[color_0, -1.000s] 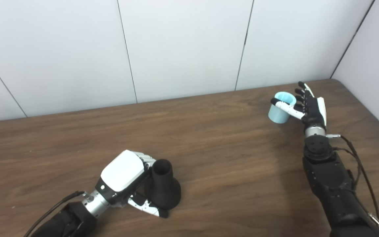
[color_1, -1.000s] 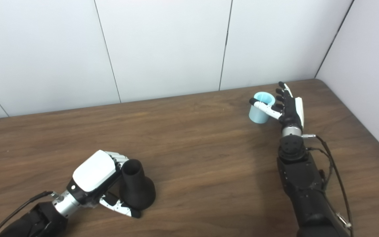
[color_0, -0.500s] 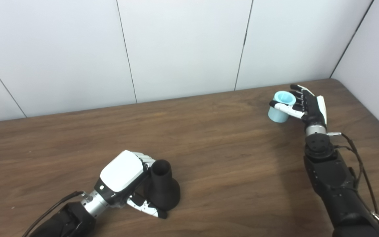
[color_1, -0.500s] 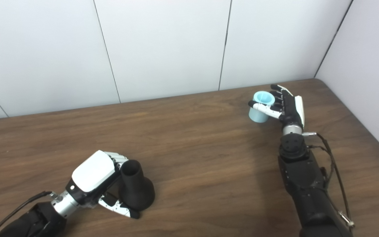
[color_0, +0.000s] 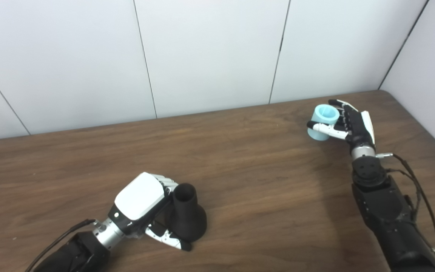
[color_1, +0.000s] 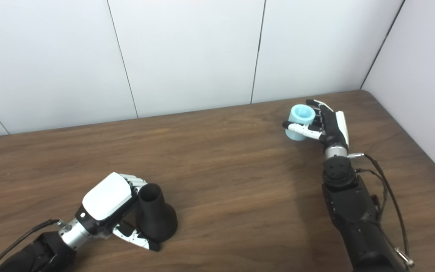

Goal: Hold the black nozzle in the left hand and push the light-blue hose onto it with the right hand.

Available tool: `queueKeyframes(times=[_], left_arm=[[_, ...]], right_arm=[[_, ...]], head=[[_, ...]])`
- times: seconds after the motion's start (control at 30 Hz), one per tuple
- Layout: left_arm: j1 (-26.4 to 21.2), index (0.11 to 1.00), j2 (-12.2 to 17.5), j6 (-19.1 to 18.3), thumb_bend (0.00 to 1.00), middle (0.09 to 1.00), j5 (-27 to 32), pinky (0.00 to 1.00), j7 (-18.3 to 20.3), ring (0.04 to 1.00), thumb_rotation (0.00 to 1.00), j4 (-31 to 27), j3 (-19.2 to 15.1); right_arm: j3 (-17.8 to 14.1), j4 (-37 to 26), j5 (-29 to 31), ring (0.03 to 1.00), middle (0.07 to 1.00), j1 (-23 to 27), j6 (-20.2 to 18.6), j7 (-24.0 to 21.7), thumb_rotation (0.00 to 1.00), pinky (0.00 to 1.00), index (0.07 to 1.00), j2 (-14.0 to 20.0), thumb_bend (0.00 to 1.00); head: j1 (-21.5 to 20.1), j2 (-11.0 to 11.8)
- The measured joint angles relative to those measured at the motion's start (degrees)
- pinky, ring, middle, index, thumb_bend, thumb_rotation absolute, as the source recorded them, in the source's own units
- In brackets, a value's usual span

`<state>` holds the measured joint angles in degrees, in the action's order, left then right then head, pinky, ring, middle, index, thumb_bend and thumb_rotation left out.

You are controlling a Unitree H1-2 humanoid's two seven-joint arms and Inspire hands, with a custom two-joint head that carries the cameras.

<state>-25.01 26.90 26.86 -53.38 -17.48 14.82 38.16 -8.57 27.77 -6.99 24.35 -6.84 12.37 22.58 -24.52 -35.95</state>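
The black nozzle (color_0: pixel 186 217) stands upright on its wide base at the near left of the wooden table (color_0: pixel 247 177), narrow mouth up. My left hand (color_0: pixel 142 204) is wrapped around it, fingers behind the neck and thumb across the front of the base. At the far right, the light-blue hose (color_0: pixel 321 121), a short open tube, stands on end. My right hand (color_0: pixel 347 122) curls around it, thumb across the front and fingers bent over the far side.
White panelled walls (color_0: pixel 210 53) close off the table's far edge and right side. Bare wood lies between the two hands. A cable (color_0: pixel 415 181) runs along the right forearm.
The right hand's fingers, straight a second ago, have curled around the light-blue hose and the thumb has closed across it. The left hand and nozzle have stayed put.
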Motion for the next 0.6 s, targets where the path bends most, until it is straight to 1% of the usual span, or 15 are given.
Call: queueKeyframes(times=[0.07,0.13,0.17,0.27,0.3,0.33,0.37,0.4,0.47,0.6], left_arm=[[0.0,0.508,0.0,0.0,0.50,0.422,0.0,0.40,0.0,0.435,0.00,0.0,0.0],[0.0,0.508,0.0,0.0,0.50,0.421,0.0,0.39,0.0,0.434,0.00,0.0,0.0],[0.0,0.509,0.0,0.0,0.50,0.422,0.0,0.39,0.0,0.435,0.00,0.0,0.0],[0.0,0.509,0.0,0.0,0.50,0.432,0.0,0.40,0.0,0.441,0.00,0.0,0.0],[0.0,0.507,0.0,0.0,0.50,0.437,0.0,0.40,0.0,0.446,0.00,0.0,0.0],[0.0,0.506,0.0,0.0,0.50,0.438,0.0,0.41,0.0,0.448,0.00,0.0,0.0],[0.0,0.505,0.0,0.0,0.50,0.438,-0.1,0.41,0.0,0.448,0.00,0.0,0.0],[0.0,0.505,0.0,0.0,0.50,0.437,-0.1,0.41,0.0,0.449,0.00,0.0,0.0],[0.0,0.508,0.0,0.0,0.50,0.431,-0.1,0.40,0.0,0.443,0.00,0.0,0.0],[0.0,0.509,0.0,0.0,0.50,0.421,-0.1,0.40,0.0,0.435,0.00,0.0,0.0]], right_arm=[[-0.1,-0.1,0.2,0.690,0.681,-0.1,0.1,-0.1,0.21,0.66,0.697,-0.1,1.00],[-0.5,-0.1,0.5,0.676,0.667,-0.1,0.2,0.0,0.19,0.64,0.674,-0.2,1.00],[-0.5,-0.1,0.4,0.653,0.648,-0.1,0.3,0.1,0.15,0.60,0.639,-0.3,0.97],[-0.2,-0.3,-0.5,0.613,0.612,-0.2,0.4,1.3,0.08,0.56,0.583,-0.6,0.91],[-0.1,-0.5,-0.9,0.585,0.588,-0.3,0.6,1.4,0.11,0.53,0.527,-0.7,0.68],[0.1,-0.6,-1.0,0.575,0.580,-0.5,0.8,1.4,0.12,0.52,0.508,-0.7,0.60],[0.1,-0.5,-1.0,0.520,0.528,-0.6,1.5,1.4,0.06,0.48,0.499,-0.7,0.57],[0.0,-0.5,-0.8,0.481,0.498,-0.7,2.3,1.4,0.03,0.45,0.496,-0.7,0.55],[-0.1,0.1,-0.6,0.441,0.469,-0.8,3.1,1.4,0.00,0.41,0.501,-0.8,0.52],[-0.2,0.5,-0.4,0.422,0.461,-0.9,4.7,1.5,0.00,0.36,0.506,-1.3,0.52]], head=[[0.1,0.0],[0.1,0.0],[0.1,0.0],[0.3,-0.2],[0.3,-0.2],[0.3,-0.2],[0.3,-0.2],[0.3,-0.2],[0.4,-0.1],[0.3,-0.2]])
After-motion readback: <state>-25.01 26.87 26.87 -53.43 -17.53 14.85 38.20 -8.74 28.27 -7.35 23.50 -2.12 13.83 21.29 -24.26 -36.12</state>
